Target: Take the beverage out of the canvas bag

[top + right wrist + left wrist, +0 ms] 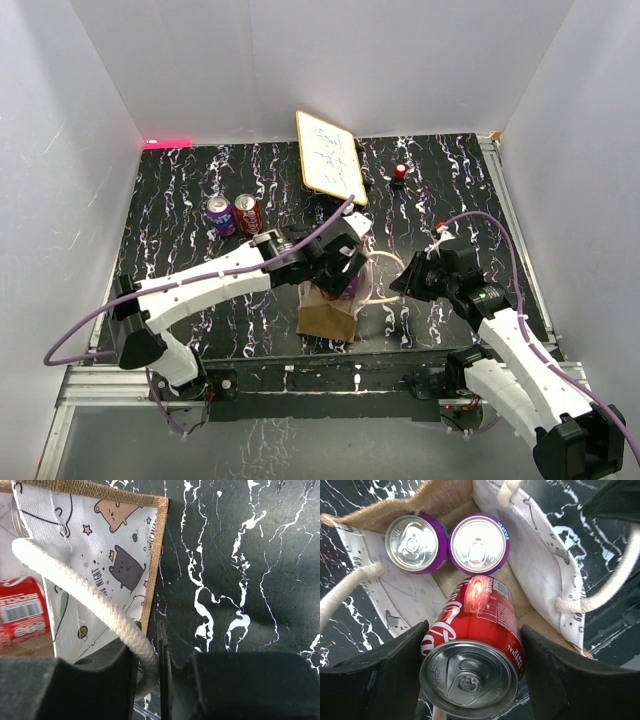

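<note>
The tan canvas bag stands near the table's front edge, its mouth open. My left gripper is shut on a red Coca-Cola can and holds it tilted just above the bag's opening. Two purple cans stand upright inside the bag. My right gripper is to the right of the bag and is shut on one cream rope handle, pulling it sideways. The bag's printed lining and the red can also show in the right wrist view.
A purple can and a red can stand on the table left of the bag. A wood-framed whiteboard leans at the back. A small red object sits at the back right. White walls enclose the table.
</note>
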You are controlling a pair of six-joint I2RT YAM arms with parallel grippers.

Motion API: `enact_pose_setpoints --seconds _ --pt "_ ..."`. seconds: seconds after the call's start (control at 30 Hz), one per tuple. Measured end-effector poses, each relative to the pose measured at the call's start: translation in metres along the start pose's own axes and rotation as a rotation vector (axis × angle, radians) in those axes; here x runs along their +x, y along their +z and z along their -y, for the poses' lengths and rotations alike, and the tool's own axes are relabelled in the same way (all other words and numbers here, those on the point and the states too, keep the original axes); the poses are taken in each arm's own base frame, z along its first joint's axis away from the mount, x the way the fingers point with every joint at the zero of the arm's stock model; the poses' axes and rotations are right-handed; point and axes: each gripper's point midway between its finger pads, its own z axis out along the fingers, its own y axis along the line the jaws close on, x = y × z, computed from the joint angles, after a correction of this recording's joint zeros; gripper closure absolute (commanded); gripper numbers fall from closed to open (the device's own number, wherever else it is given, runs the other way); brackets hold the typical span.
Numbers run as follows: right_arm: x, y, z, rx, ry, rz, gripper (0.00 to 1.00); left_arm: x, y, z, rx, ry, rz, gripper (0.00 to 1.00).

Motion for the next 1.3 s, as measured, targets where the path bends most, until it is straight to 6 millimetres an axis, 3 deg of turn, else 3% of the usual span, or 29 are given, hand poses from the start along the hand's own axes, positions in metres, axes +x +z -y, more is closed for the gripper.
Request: enact_pose_setpoints --seconds 0.5,0.67,0.9,1.07,1.2,1.3 --pt "0.0 0.0 0.0 0.0 0.0 -0.001 0.78 -0.056 -0.058 0.011 0.151 -0.011 0.278 1.0" --pt "0.0 0.0 0.0 0.0 0.0 -0.001 0.78 -0.078 -0.086 0.001 0.139 0.003 0.397 1.0" --pt "0.001 0.001 0.001 0.004 0.002 -0.007 0.78 -0.105 -0.16 -0.052 -0.016 -0.054 0.652 1.0" --pt "0.001 0.001 0.001 0.005 0.002 -0.007 0.78 -0.102 -0.212 -0.104 -0.195 -0.158 0.783 1.0" --pt "0.001 0.001 0.001 0.005 0.002 -0.007 0.78 -0.087 -0.212 -0.131 -0.347 -0.213 0.77 1.0" --pt "0.001 0.001 0.001 0.005 0.003 -0.008 0.78 -0.063 -0.181 -0.143 -0.446 -0.205 0.678 1.0"
